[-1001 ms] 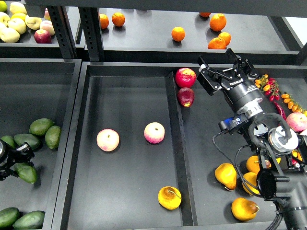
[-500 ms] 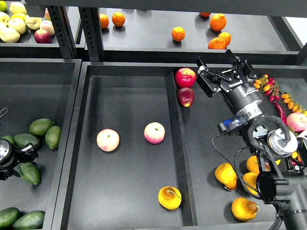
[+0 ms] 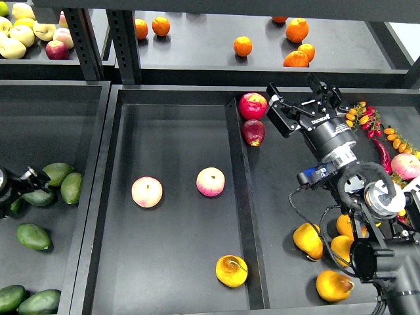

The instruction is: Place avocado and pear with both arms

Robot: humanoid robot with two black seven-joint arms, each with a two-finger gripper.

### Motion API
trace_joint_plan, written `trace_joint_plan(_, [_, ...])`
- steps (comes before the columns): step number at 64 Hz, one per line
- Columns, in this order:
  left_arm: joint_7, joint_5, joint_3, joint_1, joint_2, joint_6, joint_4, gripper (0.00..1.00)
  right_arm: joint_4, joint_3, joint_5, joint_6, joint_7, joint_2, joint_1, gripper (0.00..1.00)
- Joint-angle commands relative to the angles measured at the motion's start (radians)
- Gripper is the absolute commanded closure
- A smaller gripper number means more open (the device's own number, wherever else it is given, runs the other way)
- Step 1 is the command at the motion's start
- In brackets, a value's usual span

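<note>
Several green avocados lie in the left tray: one (image 3: 33, 236) lies alone, and others (image 3: 58, 172) cluster further back. My left gripper (image 3: 29, 177) is small and dark at the left edge, beside that cluster; its fingers cannot be told apart. A yellow-orange pear (image 3: 231, 271) with a brown stem lies at the front of the middle tray (image 3: 125, 275). My right gripper (image 3: 296, 104) is open and empty, high over the right tray, next to a red apple (image 3: 253, 105).
Two pink-yellow apples (image 3: 147, 191) (image 3: 210, 182) lie in the middle tray. A dark red apple (image 3: 253, 132) and more pears (image 3: 308, 240) (image 3: 334, 286) lie in the right tray. Oranges (image 3: 243, 46) are on the back shelf. Chillies (image 3: 365, 118) lie at the right.
My left gripper has moved up and back from the lone avocado, which now lies free in the tray. My right gripper has shifted slightly left, still open.
</note>
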Motion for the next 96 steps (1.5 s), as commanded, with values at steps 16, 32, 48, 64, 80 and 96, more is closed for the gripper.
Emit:
trace_joint_plan(16, [0.000,-0.330,-0.174,0.010,0.064,0.000,0.019,0.02,0.000,-0.029,-0.001,0.014,-0.006,0.000,-0.080,0.00])
trace_joint_plan(32, [0.000,-0.545,-0.332,0.052,0.126,0.000,-0.022,0.02,0.000,-0.040,-0.004,0.014,-0.014,0.000,-0.122,0.01])
trace_joint_plan(48, [0.000,-0.565,-0.634,0.259,0.144,0.000,-0.076,0.02,0.000,-0.057,0.000,0.015,-0.015,0.000,-0.159,0.00])
trace_joint_plan(64, [0.000,-0.565,-0.953,0.553,0.093,0.000,-0.186,0.02,0.002,-0.107,0.003,0.015,-0.037,-0.087,-0.169,0.00])
trace_joint_plan(80, [0.000,-0.569,-1.260,0.761,0.007,0.000,-0.292,0.02,0.005,-0.201,0.005,0.015,-0.052,-0.186,-0.189,0.00])
trace_joint_plan(96, [0.000,-0.597,-1.459,0.951,-0.150,0.000,-0.445,0.02,0.009,-0.284,0.006,0.015,-0.105,-0.367,-0.154,0.00])
